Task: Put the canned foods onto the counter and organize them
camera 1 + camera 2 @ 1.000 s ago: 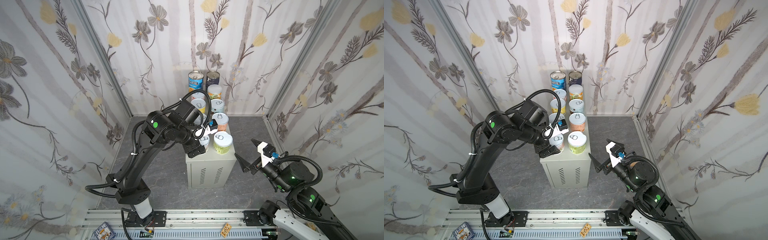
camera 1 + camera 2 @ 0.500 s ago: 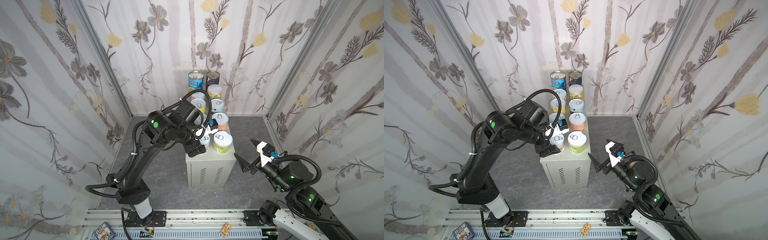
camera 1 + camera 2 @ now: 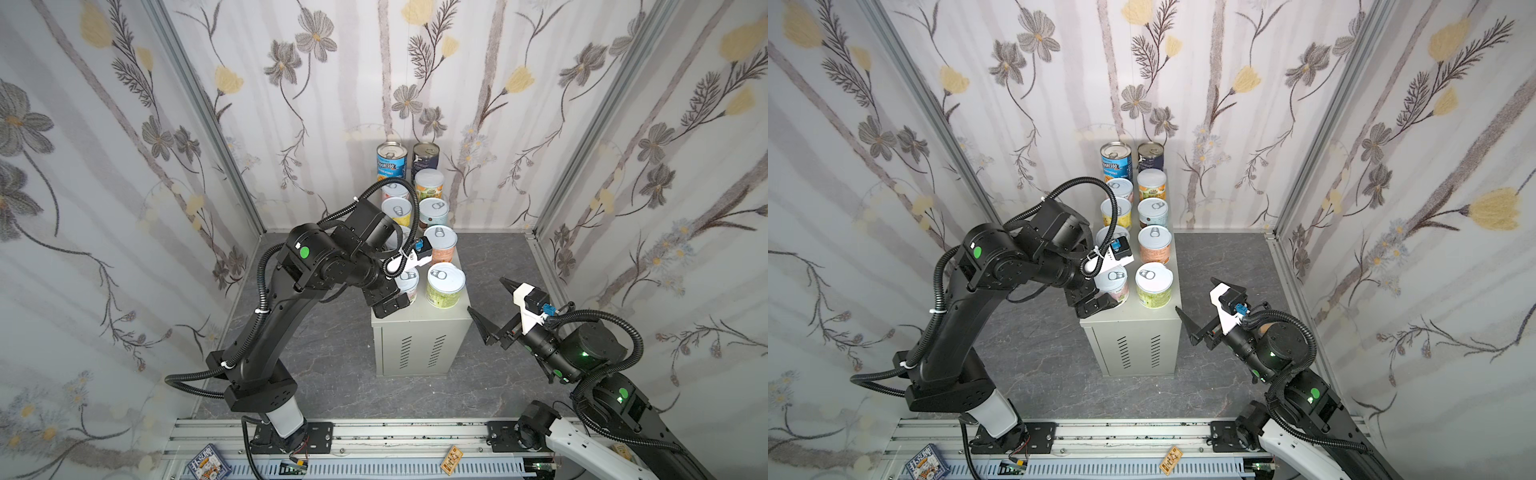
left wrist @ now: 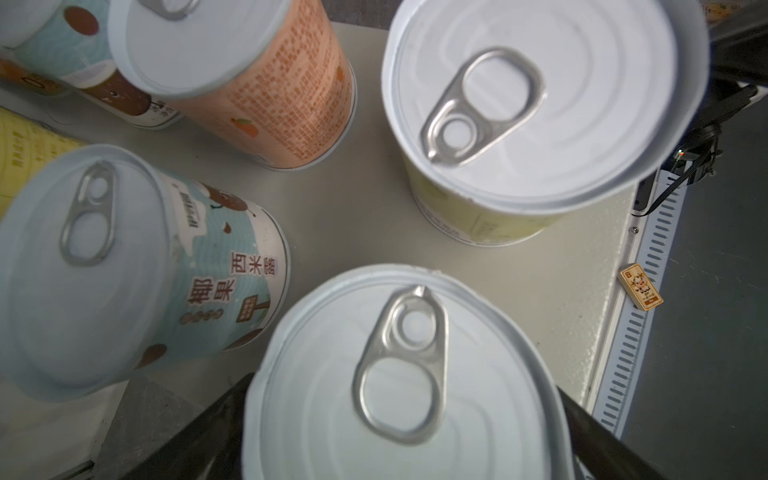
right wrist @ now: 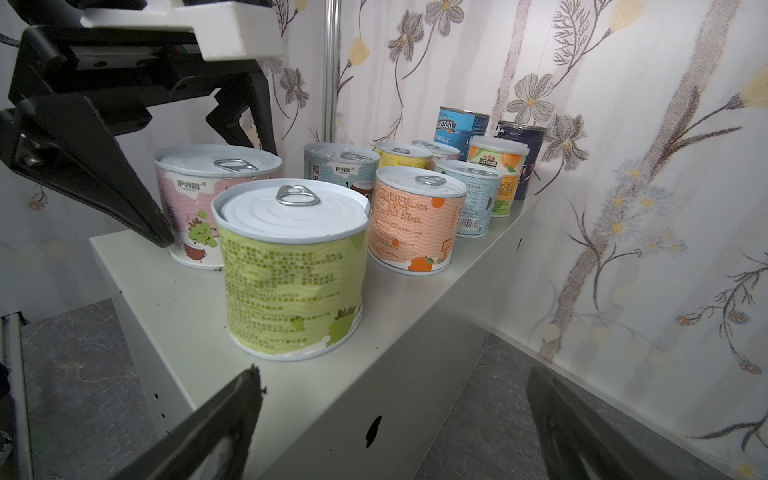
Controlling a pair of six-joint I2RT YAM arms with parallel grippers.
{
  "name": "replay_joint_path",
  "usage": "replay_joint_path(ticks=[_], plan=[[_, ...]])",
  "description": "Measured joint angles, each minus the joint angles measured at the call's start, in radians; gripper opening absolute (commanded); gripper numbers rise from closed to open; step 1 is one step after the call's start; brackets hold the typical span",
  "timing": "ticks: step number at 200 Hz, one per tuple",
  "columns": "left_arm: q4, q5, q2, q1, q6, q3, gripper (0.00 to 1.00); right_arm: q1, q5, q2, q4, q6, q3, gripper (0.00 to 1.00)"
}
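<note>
1. Locate the ten cylindrical canned foods (image 3: pixel 434 212). All stand upright on the flat top of the tall beige-grey metal counter (image 3: pixel 419 349) (image 3: pixel 1133 349), in two rows of five running from its front edge to the back wall.
2. Identify the back pair. The tall blue Progresso can (image 3: pixel 391 160) (image 3: pixel 1116 160) and the tall dark navy can (image 3: pixel 426 156) (image 3: pixel 1150 153) stand side by side, nearest the wall. The eight shorter cans with white pull-tab lids fill the places in front of them.
3. Check the front pair. The short pink-labelled can (image 5: pixel 195 195) (image 4: pixel 407 395) stands at the front left. The short green-labelled can (image 5: pixel 291 266) (image 3: pixel 444 286) stands just beside it at the front right, with a gap between them. The short orange-labelled can (image 5: pixel 415 220) (image 3: pixel 1154 245) stands directly behind the green one.
4. Verify the left gripper (image 3: pixel 405 286) (image 3: pixel 1109 284). Its jaws are spread to either side of the pink-labelled can, which rests on its own base on the counter. Treat this end effector as released. You cannot tell whether the near black finger (image 5: pixel 104 174) touches the label.
5. Verify the right gripper (image 3: pixel 486 295) (image 3: pixel 1196 295). It hangs to the right of the counter's front corner, above the dark grey marbled floor (image 3: pixel 332 340). Its jaws are wide apart and empty, clear of every can.
</note>
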Motion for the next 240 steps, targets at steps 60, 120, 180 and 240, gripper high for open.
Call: replay_joint_path(ticks=[60, 120, 180, 240], plan=[[0.056, 0.032, -0.087, 0.008, 0.002, -0.085, 1.00, 0.000, 0.000, -0.001, 0.028, 0.000, -0.006, 1.00], [0.550, 0.084, -0.525, 0.125, -0.082, -0.580, 1.00, 0.000, 0.091, -0.030, 0.146, 0.019, -0.066, 1.00], [1.238, -0.249, -0.821, 0.150, -0.205, -1.111, 1.00, -0.003, 0.421, -0.055, 0.399, 0.009, -0.182, 1.00], [1.671, -0.870, -0.782, 0.319, -0.312, -1.543, 1.00, -0.138, 0.724, 0.003, 0.739, -0.031, -0.422, 1.00]])
